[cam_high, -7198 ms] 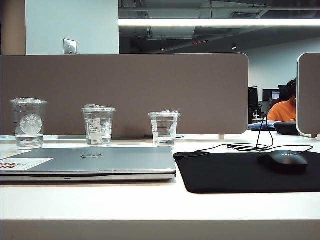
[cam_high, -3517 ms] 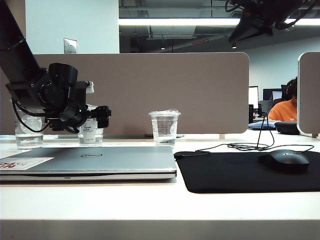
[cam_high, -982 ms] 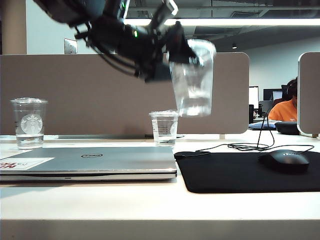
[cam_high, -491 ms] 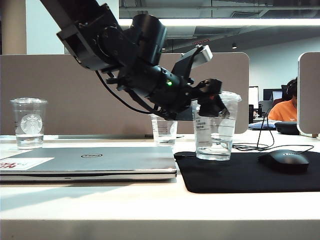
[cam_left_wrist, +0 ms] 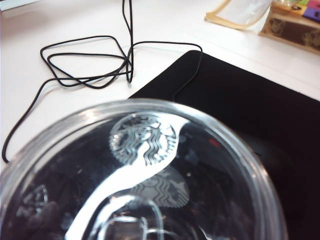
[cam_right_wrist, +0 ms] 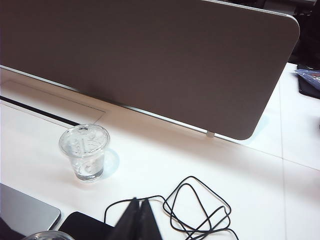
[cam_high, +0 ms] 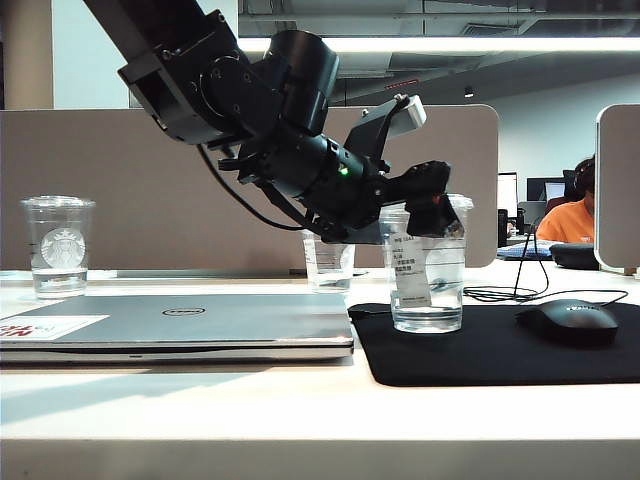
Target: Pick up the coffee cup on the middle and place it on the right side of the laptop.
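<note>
— What's along the desk from the left?

— A Starbucks-logo cup [cam_high: 58, 246] by the partition, then the closed silver Dell laptop [cam_high: 180, 327]. Behind its right end stands a smaller clear cup [cam_high: 327, 265].

— And the labelled one?

— The coffee cup [cam_high: 425, 265] stands upright on the black mouse pad [cam_high: 500, 345], just right of the laptop, mouse [cam_high: 565, 322] further right.

— Is it held?

— The left gripper [cam_high: 432, 205] sits at its rim; from here I can't tell whether the fingers are apart or pressing. The right gripper [cam_right_wrist: 138, 220], above the coiled cable [cam_right_wrist: 195, 210], has its fingers pressed together, empty.
</note>
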Robot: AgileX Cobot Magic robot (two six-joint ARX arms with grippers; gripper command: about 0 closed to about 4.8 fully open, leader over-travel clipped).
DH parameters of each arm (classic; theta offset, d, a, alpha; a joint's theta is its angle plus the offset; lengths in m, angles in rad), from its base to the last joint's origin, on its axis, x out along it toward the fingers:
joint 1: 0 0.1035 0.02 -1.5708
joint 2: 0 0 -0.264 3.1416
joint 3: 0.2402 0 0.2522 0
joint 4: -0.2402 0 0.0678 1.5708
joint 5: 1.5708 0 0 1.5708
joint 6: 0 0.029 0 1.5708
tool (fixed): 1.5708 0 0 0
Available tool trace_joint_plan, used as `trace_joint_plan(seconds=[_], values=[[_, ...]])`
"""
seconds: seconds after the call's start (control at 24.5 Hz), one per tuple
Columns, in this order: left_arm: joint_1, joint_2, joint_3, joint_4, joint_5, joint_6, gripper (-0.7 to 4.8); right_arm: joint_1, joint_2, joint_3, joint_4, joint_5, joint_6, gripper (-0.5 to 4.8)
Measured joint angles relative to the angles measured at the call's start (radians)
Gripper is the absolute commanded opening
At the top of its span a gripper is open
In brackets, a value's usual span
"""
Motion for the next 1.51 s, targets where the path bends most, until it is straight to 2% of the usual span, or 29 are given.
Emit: trace_joint_plan(seconds=[0.2,0.57,0.86,1.02,1.19,1.31,1.35,1.43,1.51], values=[[0.0,-0.002,0.001,-0.015,0.002,-0.029,4.79,0.0,0.0,0.0,0.0,0.0,0.0,-0.05],[0.0,-0.074,0.002,-0.283,0.023,-0.053,4.79,0.0,-0.006,0.0,-0.008,0.0,0.0,-0.05],[0.002,-0.089,0.002,-0.346,0.022,-0.07,4.79,0.001,-0.006,0.0,-0.009,0.0,0.0,-0.05],[0.002,-0.169,0.002,-0.489,0.018,-0.071,4.79,0.001,-0.019,0.0,-0.021,0.0,0.0,-0.05],[0.002,-0.296,0.002,-0.758,0.008,-0.072,4.79,0.001,-0.033,0.0,-0.035,0.0,0.0,-0.05],[0.002,-0.358,0.002,-0.853,-0.02,-0.071,4.79,0.011,-0.051,0.0,-0.046,0.0,0.0,-0.05],[0.002,-0.367,0.002,-0.863,-0.023,-0.071,3.06,0.014,-0.056,0.0,-0.053,0.0,0.0,-0.05],[0.002,-0.396,0.002,-0.869,-0.026,-0.07,0.32,0.014,-0.076,0.0,-0.078,-0.001,0.0,-0.05],[0.003,-0.422,0.03,-0.883,-0.027,-0.071,0.14,0.014,-0.113,0.0,-0.105,0.0,0.0,-0.05]])
